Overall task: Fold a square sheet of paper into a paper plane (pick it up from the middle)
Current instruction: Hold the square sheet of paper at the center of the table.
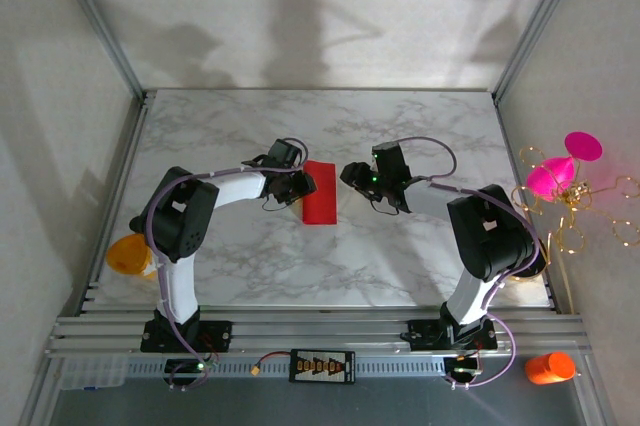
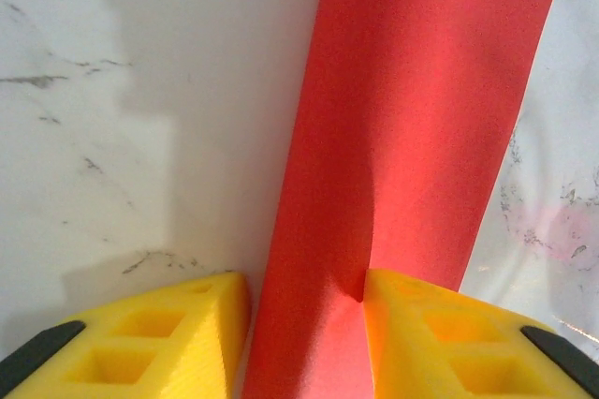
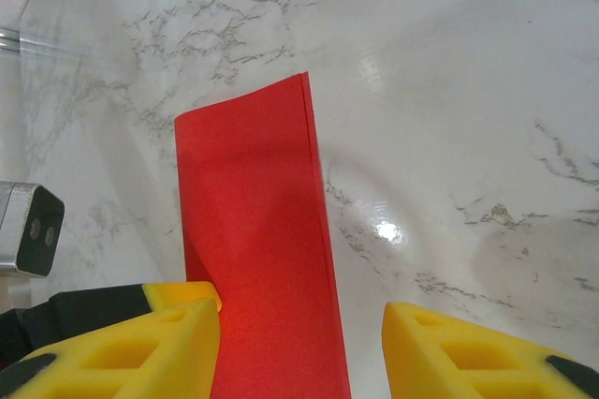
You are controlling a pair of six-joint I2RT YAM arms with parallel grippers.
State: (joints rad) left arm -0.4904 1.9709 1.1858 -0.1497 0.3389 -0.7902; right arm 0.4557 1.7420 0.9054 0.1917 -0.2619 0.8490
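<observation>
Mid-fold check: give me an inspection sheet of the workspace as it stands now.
Surface: marble table, white with grey veins, glossy.
Job's things: square sheet of paper, red, folded to a narrow rectangle, mid-table between the hands.
Clutter: magenta cone ornament with gold wire, right of the table; orange bottle off the table by the right arm's base; orange round object at the left edge, partly hidden.
Hands: left hand straddles the paper, one finger denting it, grip unclear; right hand open at the paper.
Cables: purple cables loop along both arms.
Surroundings: aluminium frame, white walls.
</observation>
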